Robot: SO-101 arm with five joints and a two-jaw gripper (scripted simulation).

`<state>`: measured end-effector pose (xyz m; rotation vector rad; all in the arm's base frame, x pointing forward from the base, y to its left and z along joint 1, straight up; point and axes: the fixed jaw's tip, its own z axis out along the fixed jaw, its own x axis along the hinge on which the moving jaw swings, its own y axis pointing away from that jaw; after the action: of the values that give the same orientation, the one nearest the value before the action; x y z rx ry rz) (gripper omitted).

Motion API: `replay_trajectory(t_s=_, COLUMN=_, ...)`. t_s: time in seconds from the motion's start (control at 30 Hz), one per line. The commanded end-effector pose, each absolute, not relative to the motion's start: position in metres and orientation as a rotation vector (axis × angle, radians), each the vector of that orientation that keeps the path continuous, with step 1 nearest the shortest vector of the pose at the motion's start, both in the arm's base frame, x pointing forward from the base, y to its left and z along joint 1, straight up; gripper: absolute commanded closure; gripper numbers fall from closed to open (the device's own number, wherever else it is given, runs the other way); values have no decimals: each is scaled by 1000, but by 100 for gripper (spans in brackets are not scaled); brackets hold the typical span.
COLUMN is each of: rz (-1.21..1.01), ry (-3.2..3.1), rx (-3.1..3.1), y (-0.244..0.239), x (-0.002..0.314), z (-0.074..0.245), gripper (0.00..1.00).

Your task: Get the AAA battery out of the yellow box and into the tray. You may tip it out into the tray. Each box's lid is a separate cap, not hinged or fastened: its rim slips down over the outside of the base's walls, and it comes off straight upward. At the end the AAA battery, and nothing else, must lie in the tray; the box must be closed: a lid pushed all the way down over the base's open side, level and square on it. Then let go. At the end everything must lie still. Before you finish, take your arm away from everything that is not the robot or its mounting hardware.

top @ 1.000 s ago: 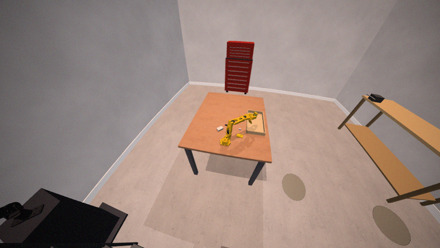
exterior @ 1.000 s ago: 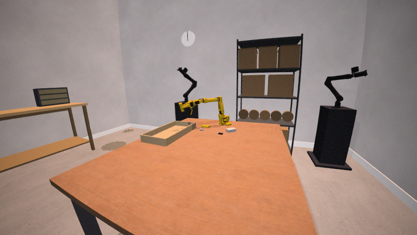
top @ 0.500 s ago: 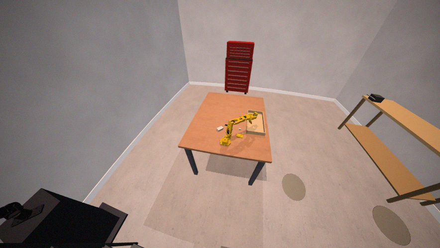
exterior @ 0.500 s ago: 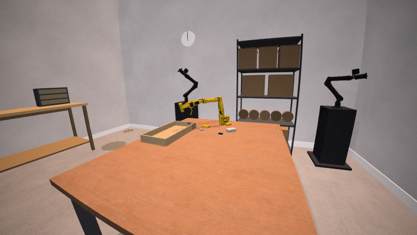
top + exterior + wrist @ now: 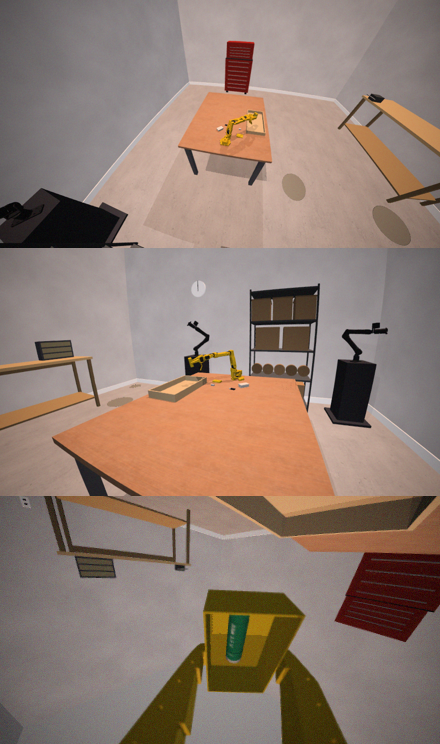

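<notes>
A high corner view looks down on the hand (image 5: pixel 255 114), a low view faces it across the desk (image 5: pixel 215 433), and the wrist view sits just behind it.

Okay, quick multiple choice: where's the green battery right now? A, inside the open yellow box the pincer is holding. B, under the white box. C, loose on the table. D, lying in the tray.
A: the wrist view shows the green battery inside the open yellow box, which the pincer grips on both sides.

Arm (image 5: pixel 220 354) outstretched, raised, jaws clamped on something.
</notes>
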<state>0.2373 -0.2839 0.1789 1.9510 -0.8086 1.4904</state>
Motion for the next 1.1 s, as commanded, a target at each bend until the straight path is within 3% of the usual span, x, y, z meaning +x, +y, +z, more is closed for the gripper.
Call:
replay_trajectory(t_s=0.0, rz=1537, ry=-787, rx=1890, y=-286, x=237, z=193, gripper=78)
replay_trajectory(t_s=1.07, rz=1557, ry=-799, rx=1896, y=-292, x=248, z=160, gripper=78)
